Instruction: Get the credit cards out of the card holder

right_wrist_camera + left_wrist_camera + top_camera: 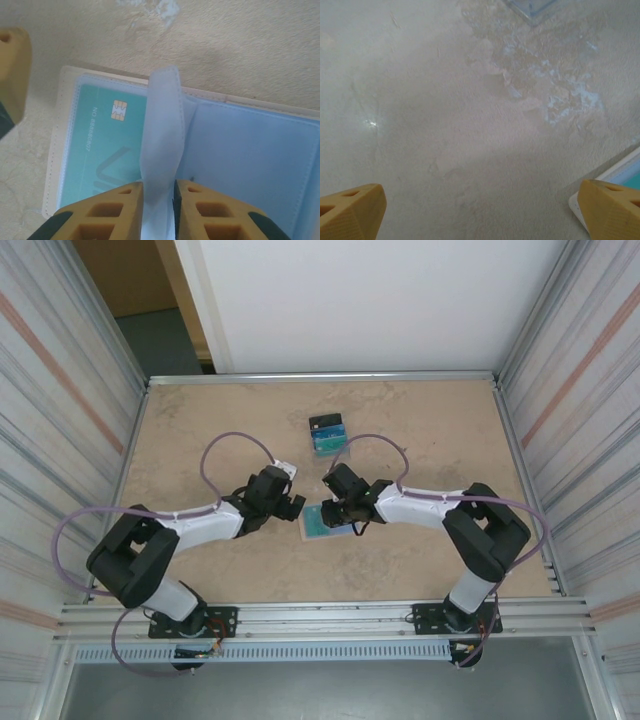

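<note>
Top view: the holder lies open and flat on the desk, right between the two tools. The left tool is just beside its left edge and the right tool is over its right part. The teal half faces the left arm. A small pile, black over teal, sits well apart toward the far edge.

Left wrist view: the left tool is spread wide with nothing between its fingers, and bare desk lies under it. The holder's pale rim shows just beside the right-hand finger, with a strip of teal behind it. So the holder lies to this tool's right, not between the tips.

Right wrist view: the right tool is still partly open around a clear sleeve, with that leaf upright between its fingers at the holder's spine. To the left of the leaf, the teal card lies flat in its pocket. Its chip is at the far end, and its long axis runs straight away from this tool. The half to the right of the leaf is plain pale blue, with no card visible there. A finger of the left tool stands at the card-side edge.

The left tool looks nearer the card. It would probably need to shift right over the pocket and draw the card along its length. I cannot tell which end of the pocket is open.
</note>
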